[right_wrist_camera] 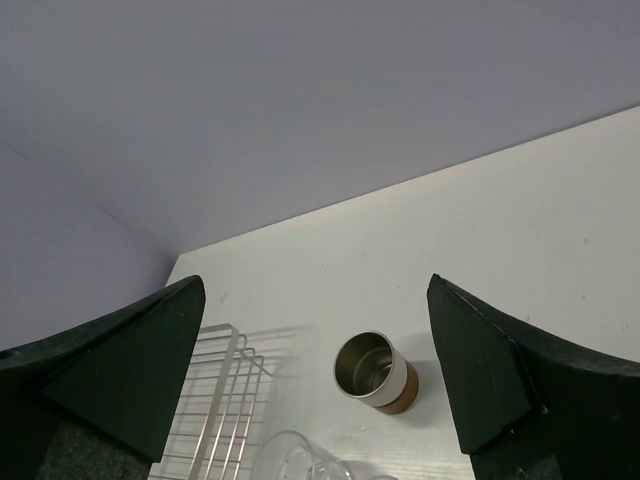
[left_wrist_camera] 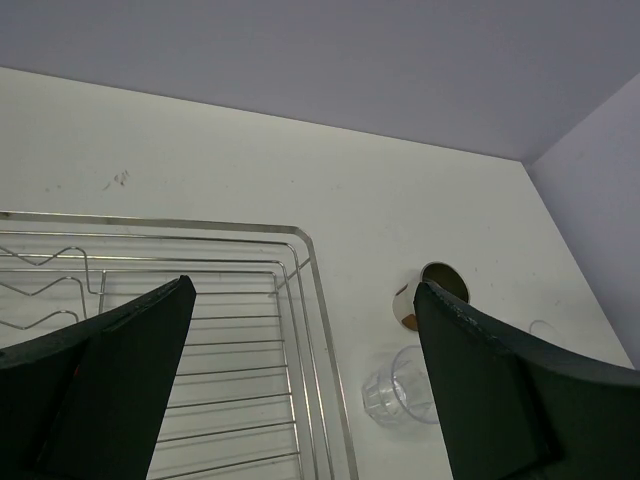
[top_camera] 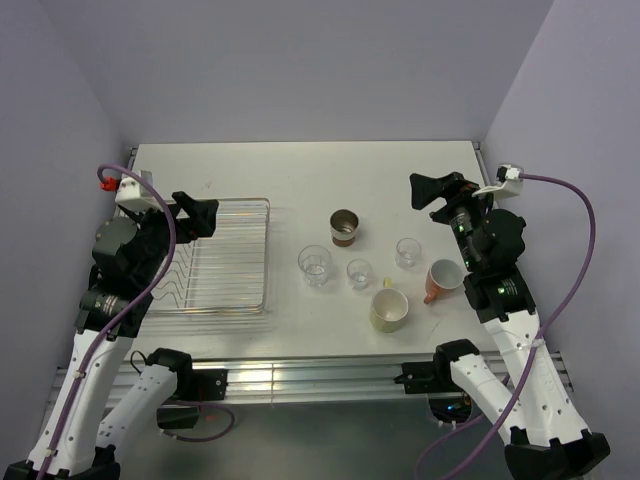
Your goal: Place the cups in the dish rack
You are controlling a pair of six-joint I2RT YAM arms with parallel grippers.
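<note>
The silver wire dish rack [top_camera: 236,262] lies at the left with nothing in it. To its right stand a brown-and-cream cup [top_camera: 344,228], three clear tumblers [top_camera: 315,265] [top_camera: 359,273] [top_camera: 408,252], a pale yellow-green mug [top_camera: 389,309] and a salmon-orange mug [top_camera: 442,280]. My left gripper [top_camera: 200,215] is open and empty above the rack's far left corner. My right gripper [top_camera: 432,192] is open and empty, raised behind the cups. The left wrist view shows the rack [left_wrist_camera: 300,300], the brown cup [left_wrist_camera: 408,305] and a tumbler [left_wrist_camera: 395,390]. The right wrist view shows the brown cup [right_wrist_camera: 375,372] and the rack [right_wrist_camera: 215,400].
The white table [top_camera: 300,170] is walled by lilac panels at the back and both sides. A metal rail [top_camera: 320,375] runs along its near edge between the arm bases.
</note>
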